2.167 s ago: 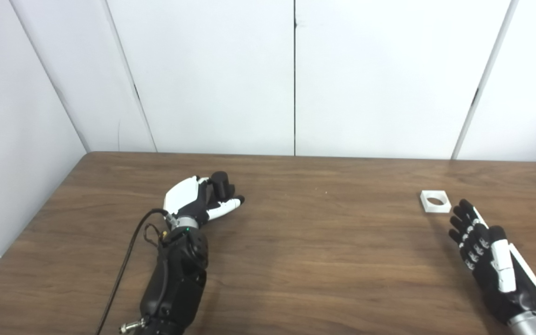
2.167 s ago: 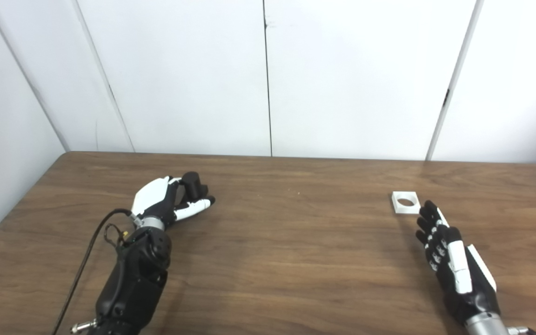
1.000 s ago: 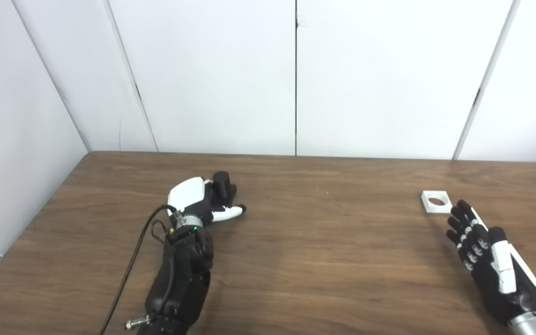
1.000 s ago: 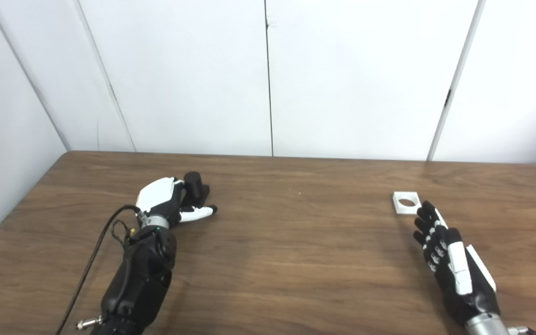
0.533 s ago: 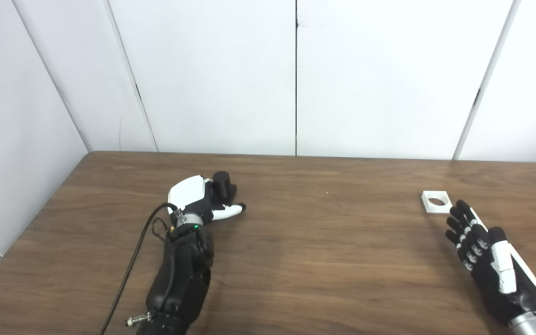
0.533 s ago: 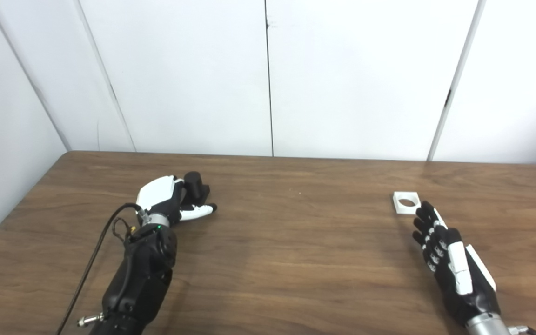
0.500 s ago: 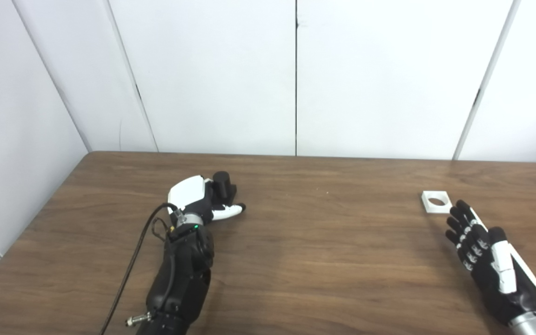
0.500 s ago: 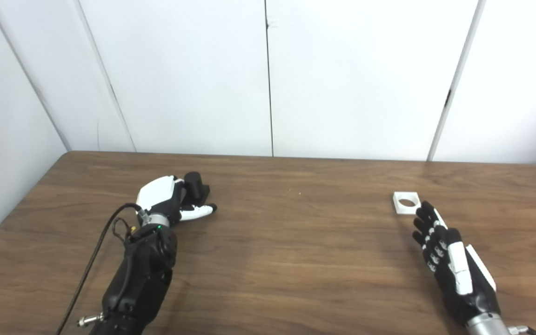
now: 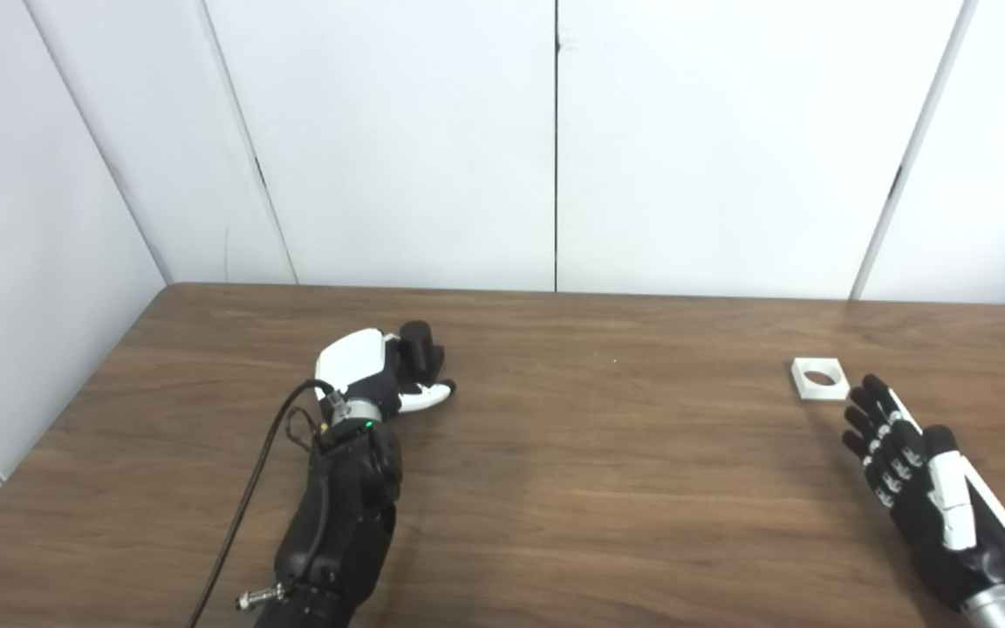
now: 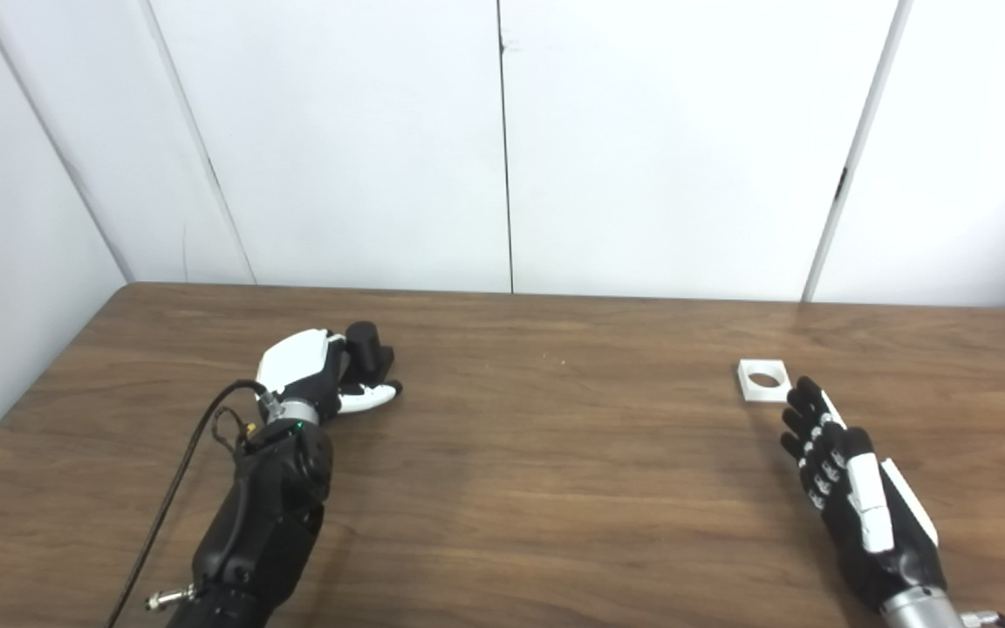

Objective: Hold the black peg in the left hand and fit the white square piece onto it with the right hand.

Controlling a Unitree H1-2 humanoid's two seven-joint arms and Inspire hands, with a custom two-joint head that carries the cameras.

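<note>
The first part of the task appears to be done: the black peg (image 9: pixel 416 343) is gripped by the left robot hand (image 9: pixel 372 377), whose fingers are curled around its lower part while the peg's round top stands upright above them. Hand and peg are held low over the wooden counter (image 9: pixel 607 471), on its left side; whether the peg's base touches the surface cannot be told.

The second part has not yet been begun. The white square piece (image 9: pixel 818 378), with its round hole facing up, lies flat on the counter at the far right, well apart from the peg. The right robot hand (image 9: pixel 921 480) is open and empty, its fingers spread and pointed toward the piece, with the fingertips (image 9: pixel 869 385) just beside the near corner of the piece; contact is not shown.

What is judged to be left: the piece is to be grasped by the right robot hand, carried across the counter to the peg, its hole lined up over the peg's top, and pushed down onto it.
</note>
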